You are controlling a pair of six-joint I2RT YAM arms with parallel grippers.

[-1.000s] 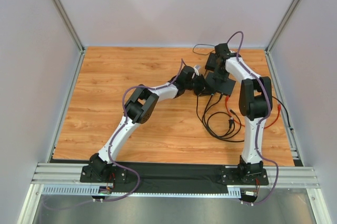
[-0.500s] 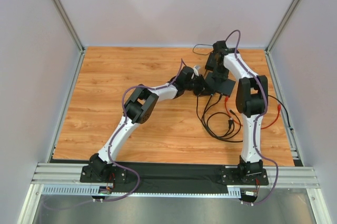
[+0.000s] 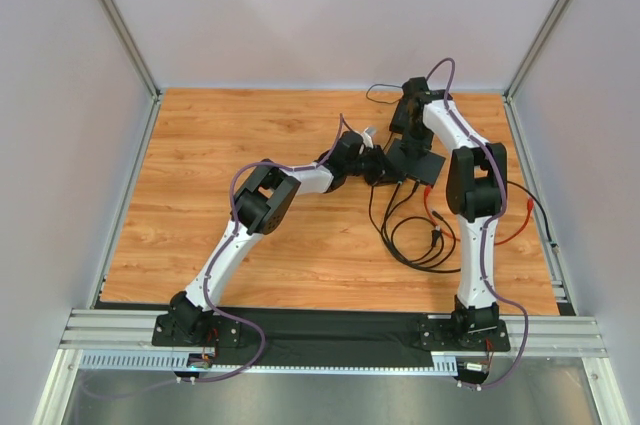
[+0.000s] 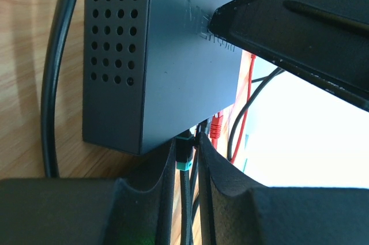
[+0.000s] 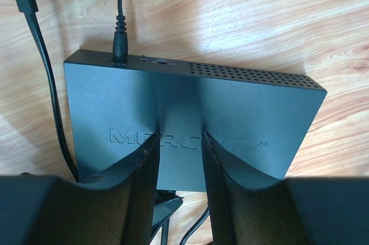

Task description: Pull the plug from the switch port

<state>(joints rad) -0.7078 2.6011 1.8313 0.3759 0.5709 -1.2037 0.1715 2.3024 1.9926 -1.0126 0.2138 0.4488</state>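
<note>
**Plug pinched, switch pinned: both arms set for the pull**

The left gripper [image 4: 186,146] is drawn narrow around the plug [image 4: 184,157], a black connector with a teal latch tab. Its two fingers [image 4: 164,176] flank the plug just where it meets the socket edge of the switch [image 5: 190,104]. The grip sits this close to the box, I judge, so that the pull acts on the plug body and not on its cord. Whether the latch tab is pressed cannot be told, and the socket itself is hidden behind the box's corner. A red cable [image 4: 249,83] runs to the same edge, just beside the fingers.

The right gripper [image 5: 180,140] comes down from above with a narrow gap between its fingers and nothing in that gap. The tips rest on the switch's lid at the embossed lettering. This looks like a hold-down, since the flat, light box would otherwise slide along with the plug.

The switch lies flat on the wooden table [image 3: 250,135], toward the far right, between the two wrists. A power jack [image 5: 119,43] enters its opposite edge. Loose black cables [image 3: 415,240] coil on the near side, apparently slack enough not to resist a short withdrawal. The plug is not yet out.
</note>
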